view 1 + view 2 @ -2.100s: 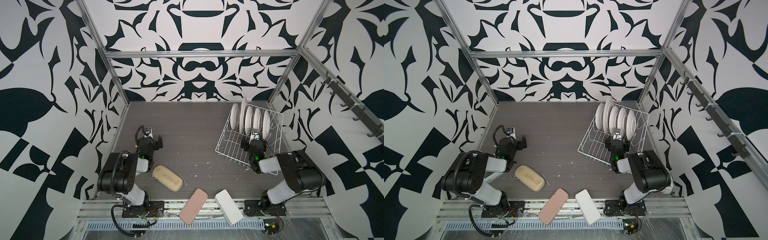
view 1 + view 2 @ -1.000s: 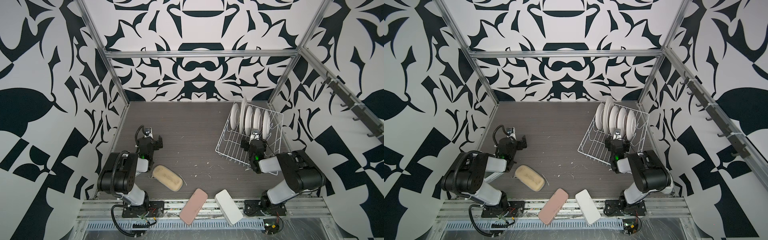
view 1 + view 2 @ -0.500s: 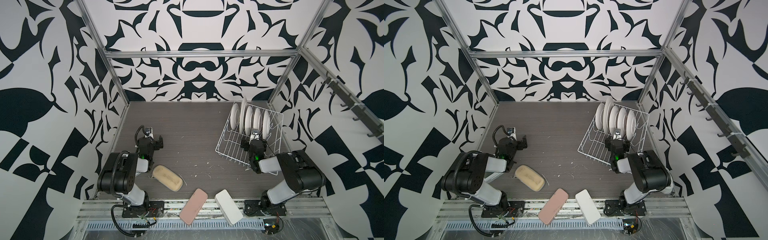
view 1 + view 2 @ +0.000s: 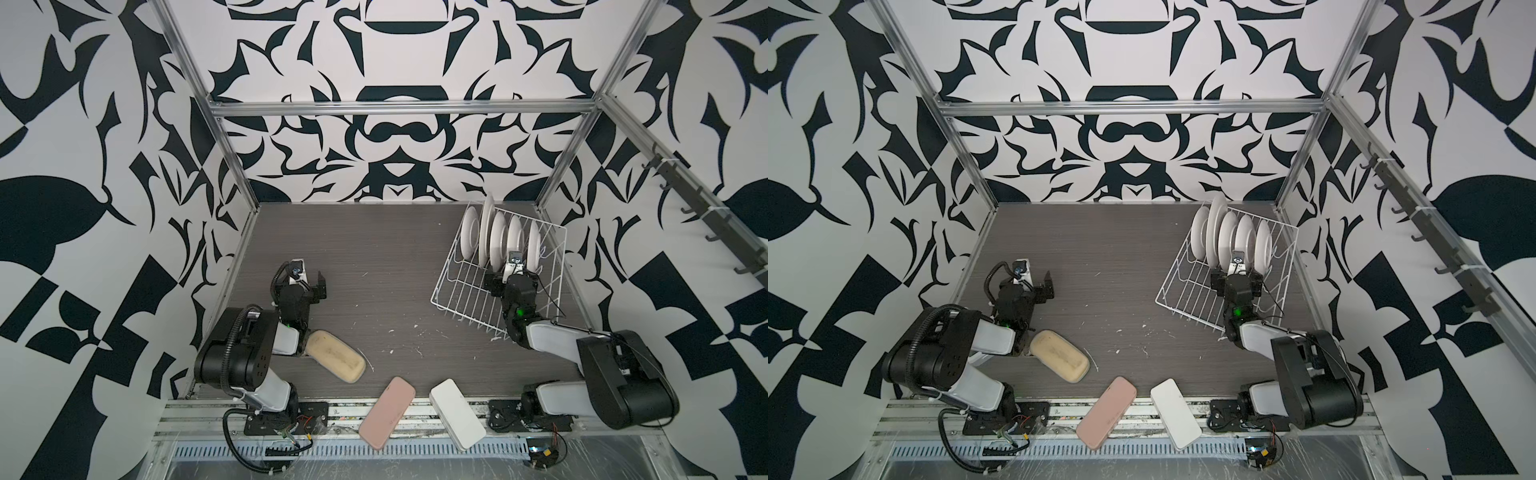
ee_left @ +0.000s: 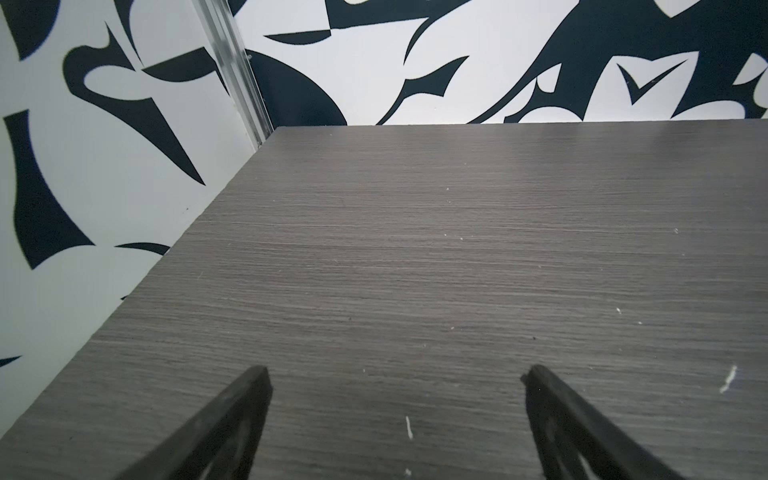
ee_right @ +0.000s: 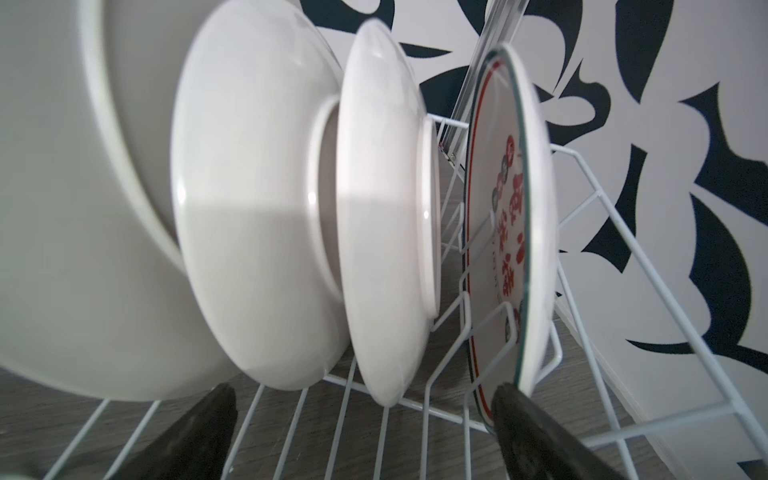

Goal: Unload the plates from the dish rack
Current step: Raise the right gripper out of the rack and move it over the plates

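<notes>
Five plates [image 4: 496, 243]: upright on edge, in a row, at the far end of the dish rack [image 4: 465, 299].
Place of dish rack: far right corner of the bench [image 4: 374, 257].
Right gripper [image 6: 363, 395]: wide, holding nothing, low over the rack wires, just beside the plates.
Left gripper [image 5: 399, 370]: wide, holding nothing, over bare bench near its left edge.

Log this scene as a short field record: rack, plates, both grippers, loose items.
dish rack: white wire, set at an angle, far right of the table
plates: five, standing on edge in the dish rack
printed plate: red characters, at one end of the row
left gripper: open, empty, above bare table
right gripper: open, at the plates' lower edges, holding nothing
loose items: beige pad, pink pad, white pad, near the table's front edge
</notes>
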### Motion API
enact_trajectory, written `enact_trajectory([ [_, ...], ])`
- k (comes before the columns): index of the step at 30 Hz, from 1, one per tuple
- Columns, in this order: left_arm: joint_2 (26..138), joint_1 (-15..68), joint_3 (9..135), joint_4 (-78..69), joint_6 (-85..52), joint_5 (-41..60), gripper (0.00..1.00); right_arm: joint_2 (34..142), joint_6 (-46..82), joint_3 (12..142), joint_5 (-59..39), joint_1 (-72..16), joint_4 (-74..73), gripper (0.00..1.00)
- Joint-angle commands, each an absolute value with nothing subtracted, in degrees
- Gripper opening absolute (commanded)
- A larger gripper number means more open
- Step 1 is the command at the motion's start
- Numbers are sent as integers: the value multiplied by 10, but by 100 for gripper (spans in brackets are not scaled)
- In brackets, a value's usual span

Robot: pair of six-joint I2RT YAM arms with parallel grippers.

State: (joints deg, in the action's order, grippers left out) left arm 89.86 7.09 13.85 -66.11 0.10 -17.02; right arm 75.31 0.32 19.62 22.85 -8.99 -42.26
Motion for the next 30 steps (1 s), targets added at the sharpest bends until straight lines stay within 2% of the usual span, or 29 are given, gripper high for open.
enact_trajectory([
  [1,870,80,151,-642,10,-200,99,718,9,220,216,-91,-374,100],
  [4,801,85,169,-538,-4,-246,99,682,16,241,201,-92,-311,100],
  [9,692,85,223,-353,-1,-246,99,626,39,280,193,-96,-204,99],
  [14,634,85,285,-180,-33,-228,99,589,47,305,219,-110,-138,94],
  [23,563,92,328,-46,-133,-128,99,565,64,401,401,-214,8,87],
  [27,542,95,321,-42,-169,-89,99,610,140,479,548,-280,94,86],
  [30,527,96,321,-24,-190,-74,99,662,211,548,607,-317,186,87],
])
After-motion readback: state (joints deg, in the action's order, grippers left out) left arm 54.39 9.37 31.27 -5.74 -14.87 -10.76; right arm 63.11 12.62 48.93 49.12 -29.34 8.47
